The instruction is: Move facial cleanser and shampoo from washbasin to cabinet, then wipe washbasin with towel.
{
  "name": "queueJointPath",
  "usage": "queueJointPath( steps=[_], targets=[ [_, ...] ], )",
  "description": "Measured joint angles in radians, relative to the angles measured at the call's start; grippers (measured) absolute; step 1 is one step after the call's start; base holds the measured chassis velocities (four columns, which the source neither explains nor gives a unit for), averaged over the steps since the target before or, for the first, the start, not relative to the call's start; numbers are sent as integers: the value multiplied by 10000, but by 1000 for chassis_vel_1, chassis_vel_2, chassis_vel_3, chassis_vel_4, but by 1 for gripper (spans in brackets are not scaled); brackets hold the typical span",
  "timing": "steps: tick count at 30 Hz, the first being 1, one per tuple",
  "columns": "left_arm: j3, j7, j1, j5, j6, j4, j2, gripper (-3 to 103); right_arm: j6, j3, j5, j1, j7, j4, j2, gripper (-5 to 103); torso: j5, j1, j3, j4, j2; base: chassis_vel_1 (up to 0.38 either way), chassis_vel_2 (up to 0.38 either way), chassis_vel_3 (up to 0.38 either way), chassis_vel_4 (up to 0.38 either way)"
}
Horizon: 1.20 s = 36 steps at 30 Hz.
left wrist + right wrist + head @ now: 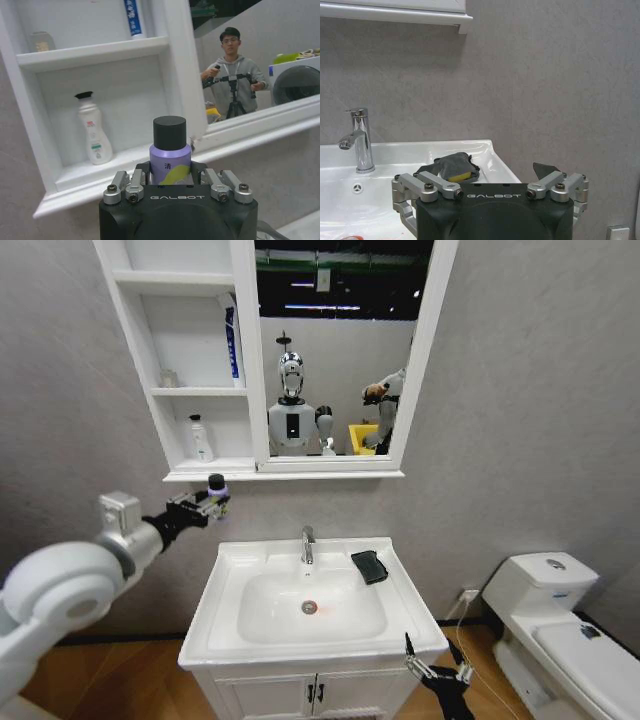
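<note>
While the left gripper (pixel 207 506) clamps a lilac cylindrical bottle (pixel 170 156) with a matte black cap just below the cabinet (pixel 190 390) bottom shelf, the right gripper (pixel 436 668) hangs spread wide by the glossy ceramic washbasin (pixel 400 615); the soft dark towel (pixel 369 566) lies on its right rim.

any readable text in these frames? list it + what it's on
"GALBOT": left gripper housing.
"GALBOT": right gripper housing.
"清": purple bottle held in the left jaws.
White bottle on the cabinet shelf: label too small to read.
Blue tube on the shelf above: white characters, blurred.
</note>
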<state>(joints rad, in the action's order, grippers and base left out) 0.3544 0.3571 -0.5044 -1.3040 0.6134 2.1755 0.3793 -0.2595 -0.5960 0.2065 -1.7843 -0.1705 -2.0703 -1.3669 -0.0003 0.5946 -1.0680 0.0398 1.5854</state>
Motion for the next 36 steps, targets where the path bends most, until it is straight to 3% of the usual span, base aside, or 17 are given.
queueJointPath(
  steps=[1,4,6,7,9,13,27,36],
  targets=[
    [-463,-38,826,-193,177,-463,93,42,0,-6,-24,-10,2,-22,0,100,0,0,1,0,1,0,0,0,0],
    [-991,-70,1591,-349,355,-876,217,42,0,-12,-50,-13,2,-39,-1,100,0,0,0,0,0,0,0,0,0],
    [-2455,-168,3447,-720,729,-1940,631,42,1,-48,-121,-17,4,-59,-4,100,3,0,0,4,0,0,0,0,0],
    [-2455,-168,3447,-720,729,-1940,631,42,1,-48,-121,-17,4,-59,-4,100,3,0,0,4,0,0,0,0,0],
    [-3483,-181,4883,-875,923,-2899,1109,42,1,-99,-137,-48,4,-75,-4,100,2,1,0,4,0,0,0,0,0],
    [-4317,-204,6186,-765,1023,-4065,1792,42,-72,-165,-128,-179,-7,-95,-16,100,3,1,-1,5,-1,0,0,0,0],
    [-5954,-405,7859,-173,1087,-6343,3252,42,-291,-62,-283,-283,-91,110,-153,100,3,1,-1,1,-1,0,0,0,0],
    [-6322,-447,8268,97,1086,-6956,4061,42,-347,-115,-262,-271,-107,192,-137,100,5,1,0,4,0,0,0,0,0]
  ],
)
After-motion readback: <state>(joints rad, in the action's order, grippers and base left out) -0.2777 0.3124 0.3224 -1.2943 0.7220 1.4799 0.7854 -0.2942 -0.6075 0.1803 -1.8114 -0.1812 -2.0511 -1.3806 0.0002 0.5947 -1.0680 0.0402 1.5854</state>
